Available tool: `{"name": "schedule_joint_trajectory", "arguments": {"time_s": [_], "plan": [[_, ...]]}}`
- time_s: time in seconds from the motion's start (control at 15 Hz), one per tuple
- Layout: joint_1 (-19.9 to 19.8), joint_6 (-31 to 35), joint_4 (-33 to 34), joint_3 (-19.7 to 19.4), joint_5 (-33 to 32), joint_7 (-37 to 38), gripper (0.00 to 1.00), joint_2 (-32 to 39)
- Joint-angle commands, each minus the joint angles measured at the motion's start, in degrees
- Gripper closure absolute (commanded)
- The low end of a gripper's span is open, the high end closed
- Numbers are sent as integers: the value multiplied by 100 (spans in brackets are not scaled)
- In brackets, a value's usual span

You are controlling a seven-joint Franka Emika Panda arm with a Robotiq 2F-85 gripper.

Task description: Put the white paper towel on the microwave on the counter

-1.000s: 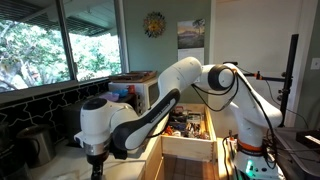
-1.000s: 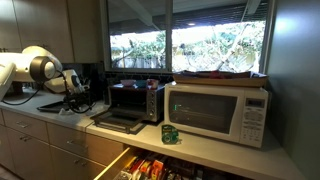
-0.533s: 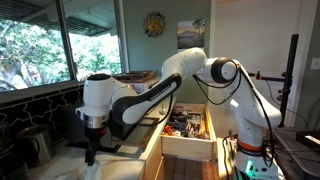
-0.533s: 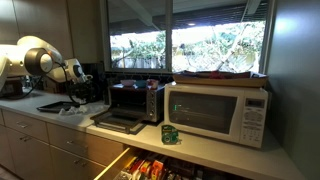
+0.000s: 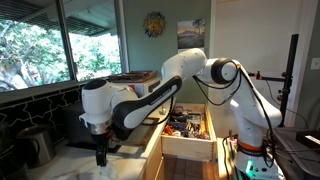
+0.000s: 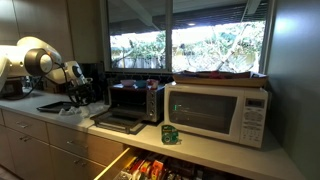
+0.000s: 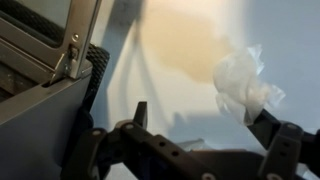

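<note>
The white paper towel (image 7: 243, 85) lies crumpled on the pale counter; in the wrist view it sits just ahead of the right finger, not between the jaws. My gripper (image 7: 200, 115) is open and empty, low over the counter. In both exterior views the gripper (image 6: 78, 98) (image 5: 100, 156) points down at the counter by the toaster oven. The towel shows as a small pale patch (image 6: 71, 110) below it. The white microwave (image 6: 218, 110) stands further along the counter, door shut, with flat items on its top.
A black toaster oven (image 6: 135, 98) with its door folded down (image 6: 118, 122) stands between gripper and microwave; its corner shows in the wrist view (image 7: 45, 40). A green tape dispenser (image 6: 170, 133) stands before the microwave. An open drawer (image 5: 188, 128) full of utensils sticks out below.
The arm has swung a little toward the toaster oven and the gripper has risen over the counter by the towel. The jaws stay open.
</note>
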Motion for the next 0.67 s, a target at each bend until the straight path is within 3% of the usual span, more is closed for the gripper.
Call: {"name": "schedule_joint_trajectory", "arguments": {"time_s": [0.0,0.27,0.6], "plan": [[58,371,72,85,-73,-284,0,489],[162,1403,154,44,-71,-344,0,1066],[428,2706,117,-400,-635,158,0,1175]]}}
